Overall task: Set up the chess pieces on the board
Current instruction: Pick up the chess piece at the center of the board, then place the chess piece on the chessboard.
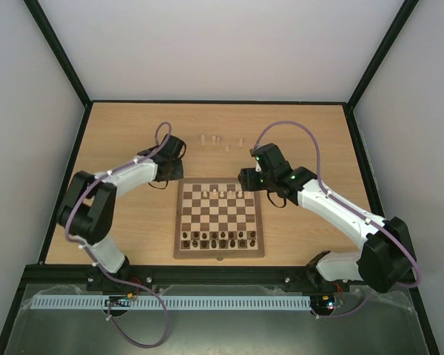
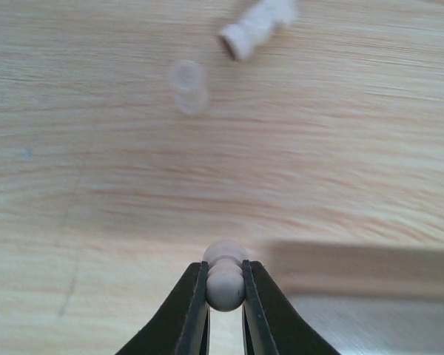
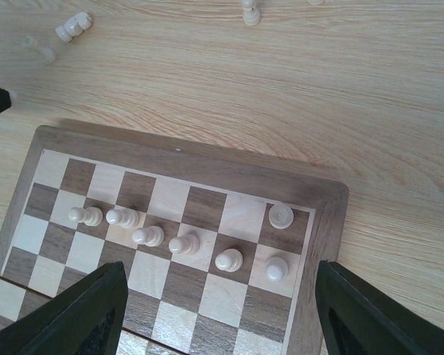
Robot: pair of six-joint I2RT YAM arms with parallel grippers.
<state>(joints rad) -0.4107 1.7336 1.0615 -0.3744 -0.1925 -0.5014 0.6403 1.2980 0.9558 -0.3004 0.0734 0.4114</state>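
My worry is the hold itself: my left jaws are closed tight on a pale piece (image 2: 225, 285), pinching only its rounded part right at the fingertips (image 2: 198, 307), so it could pivot or squirt out on the way over. I cannot tell whether it hangs upright, and if it is tilted it may topple once set down on the board (image 1: 219, 254). That piece is over the bare desk (image 2: 96, 185), just off the board's far left corner. A second risk is crowding: the pale pawns (image 3: 185, 242) already stand close together in a row near the far edge, and a careless descent beside them could knock one over. The dark pieces (image 1: 218, 238) fill the near rows and look safe from me. More loose pale pieces (image 1: 214, 140) wait on the desk beyond the board, one lying on its side (image 2: 255, 26), and that one will be awkward to take cleanly. My right jaws are spread wide and hold nothing, hovering above the board's far right corner, touching no piece.
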